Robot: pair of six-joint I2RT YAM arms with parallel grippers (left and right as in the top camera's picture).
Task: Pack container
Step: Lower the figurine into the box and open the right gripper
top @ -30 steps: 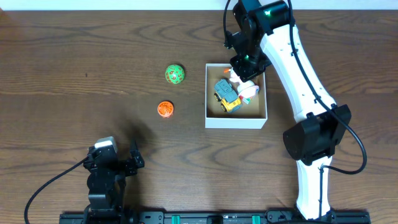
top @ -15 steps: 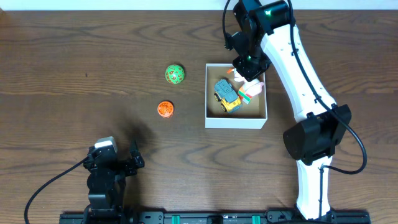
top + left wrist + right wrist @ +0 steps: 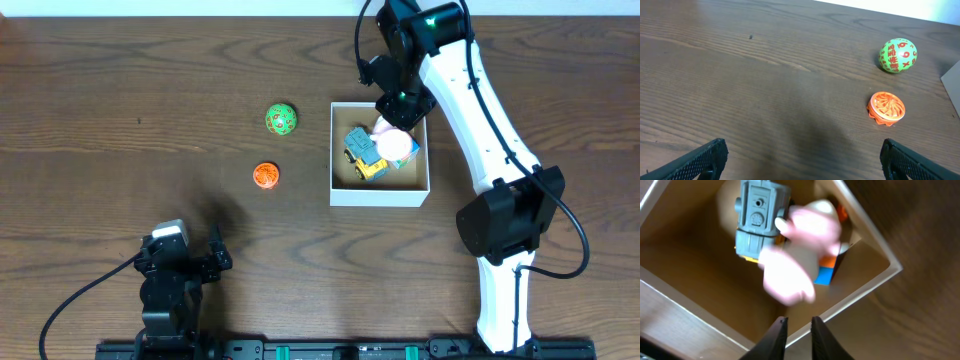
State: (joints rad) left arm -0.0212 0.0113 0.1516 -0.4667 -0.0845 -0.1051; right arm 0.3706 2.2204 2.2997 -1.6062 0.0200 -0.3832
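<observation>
The container, a square white box with a brown inside, stands right of centre. It holds a grey and yellow toy truck and a pink and white soft toy. My right gripper hovers over the box's far right corner. In the right wrist view its fingers are slightly apart and empty above the container, the blurred pink toy and the truck. My left gripper is open and empty near the front edge.
A green ball with red marks and an orange disc lie on the wooden table left of the box. Both show ahead of the left gripper, the ball beyond the disc.
The pink and white toy has left my right gripper and dropped into the box beside the truck. The right gripper has barely moved. The left arm has not moved.
</observation>
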